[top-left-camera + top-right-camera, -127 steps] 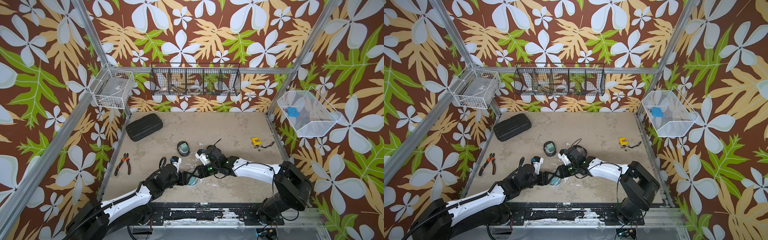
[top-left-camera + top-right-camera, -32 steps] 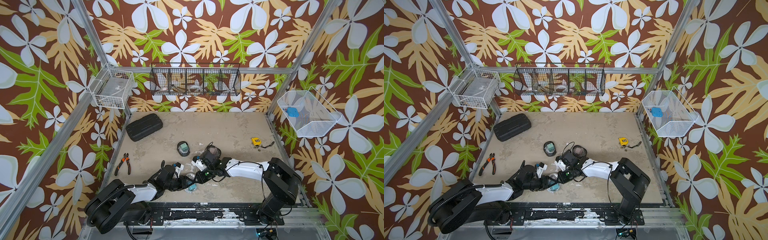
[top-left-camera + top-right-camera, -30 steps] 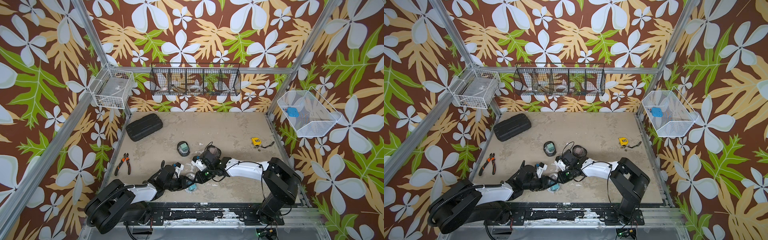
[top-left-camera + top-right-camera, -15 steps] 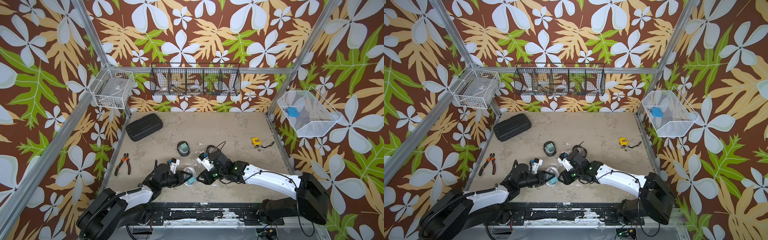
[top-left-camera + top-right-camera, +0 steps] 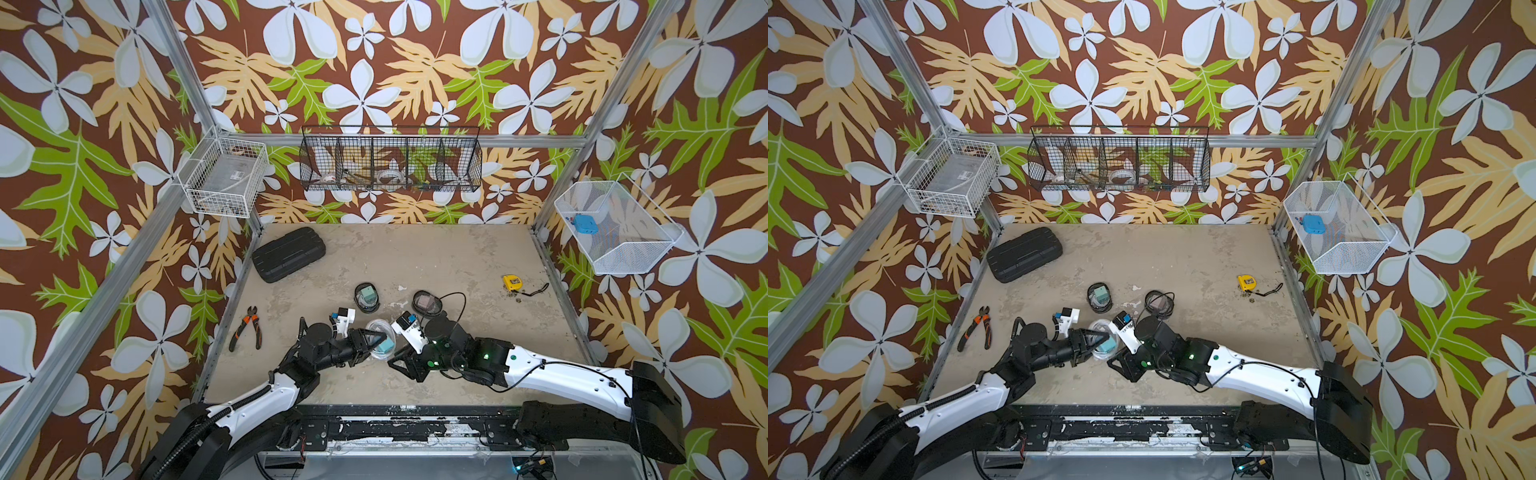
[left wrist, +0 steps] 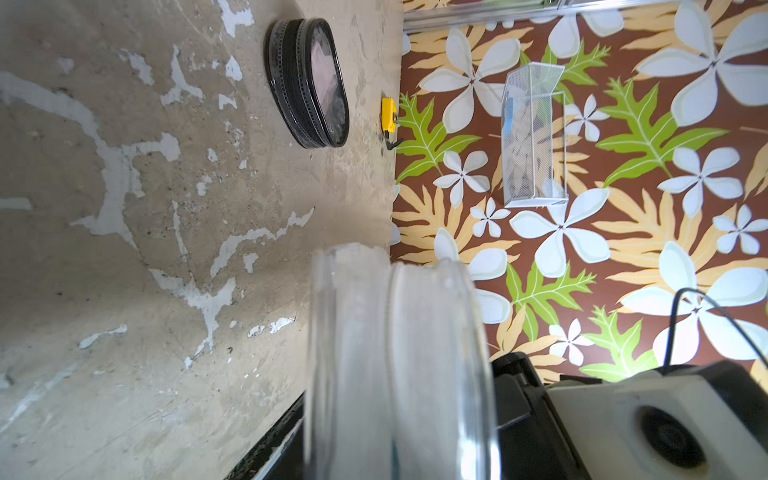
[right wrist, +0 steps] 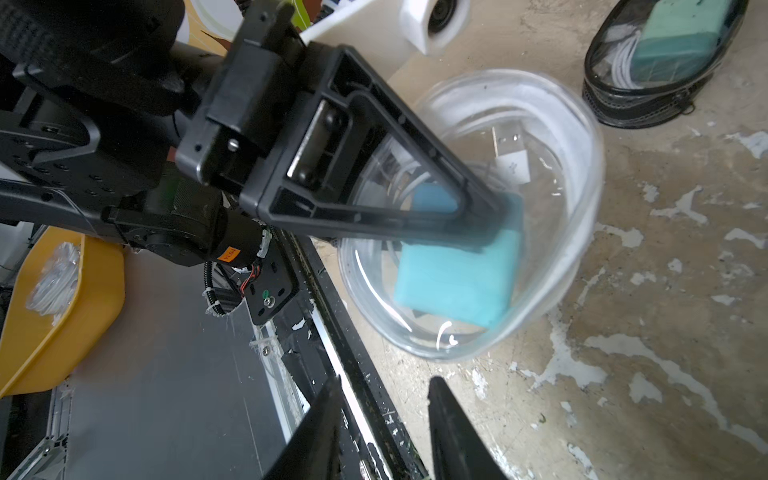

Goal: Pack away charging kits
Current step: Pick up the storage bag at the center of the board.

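Where the two arms meet near the front middle of the table (image 5: 436,253), I have the left jaws at the clear-rimmed pouch (image 5: 375,323), which is tipped so its inside faces the right arm's wrist camera. From that camera, one black finger reaches into the pouch with its tip against the teal plug block (image 7: 457,282). The block sits inside the pouch, down against the clear wall. The other finger is hidden behind the pouch, so I read the left jaws as clenched on the pouch, block and all, though I cannot be sure from these views. A coiled white cable (image 7: 536,108) runs round the inside of the same pouch, blurred. The right jaws are released. Both dark tips stand apart with nothing between them, close to the pouch but not touching it.

Farther back, the first black-rimmed pouch (image 5: 365,309) lies on the table with the mint green block (image 5: 367,295) inside, and another white cable (image 7: 621,62) is packed beside that block. Near it, toward the right, the second black-rimmed pouch (image 5: 432,312) holds the dusty pink block (image 5: 424,300). A black ribbed case (image 5: 289,254) sits at the back left, pliers (image 5: 247,328) lie by the left edge, and a yellow tape measure (image 5: 512,282) lies toward the right edge.
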`<state>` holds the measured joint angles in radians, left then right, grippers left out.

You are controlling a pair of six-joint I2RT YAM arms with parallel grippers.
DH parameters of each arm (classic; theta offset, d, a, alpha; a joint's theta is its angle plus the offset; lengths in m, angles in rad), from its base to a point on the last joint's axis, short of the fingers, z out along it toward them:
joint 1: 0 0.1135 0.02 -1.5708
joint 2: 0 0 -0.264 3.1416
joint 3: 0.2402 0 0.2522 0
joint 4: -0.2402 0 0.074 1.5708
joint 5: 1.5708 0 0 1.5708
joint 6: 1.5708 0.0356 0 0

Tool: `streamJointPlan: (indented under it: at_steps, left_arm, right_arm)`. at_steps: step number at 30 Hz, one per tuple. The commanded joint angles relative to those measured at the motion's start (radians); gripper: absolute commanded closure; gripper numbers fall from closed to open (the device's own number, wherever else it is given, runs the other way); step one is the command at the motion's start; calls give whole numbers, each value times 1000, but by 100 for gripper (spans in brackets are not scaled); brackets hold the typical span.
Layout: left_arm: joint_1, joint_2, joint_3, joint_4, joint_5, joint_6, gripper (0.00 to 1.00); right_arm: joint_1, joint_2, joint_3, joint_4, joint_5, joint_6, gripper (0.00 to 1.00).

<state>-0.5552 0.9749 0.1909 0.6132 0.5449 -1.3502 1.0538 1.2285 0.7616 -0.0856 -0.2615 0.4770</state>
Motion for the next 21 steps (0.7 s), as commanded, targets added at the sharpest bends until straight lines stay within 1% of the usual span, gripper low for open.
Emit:
streamJointPlan:
  at_steps: [1, 5, 12, 21]
  left_arm:
    - [2, -26, -2, 0, -31, -86, 74]
    - [2, -22, -18, 53, -29, -123, 74]
    - [2, -6, -19, 83, -28, -160, 74]
    - [2, 0, -13, 114, -19, -184, 74]
  right_arm:
    - [1, 3, 5, 58, 33, -25, 63]
    - [2, 25, 18, 71, 26, -38, 63]
    - [1, 78, 45, 69, -3, -72, 62]
    - [1, 86, 38, 78, 43, -66, 64]
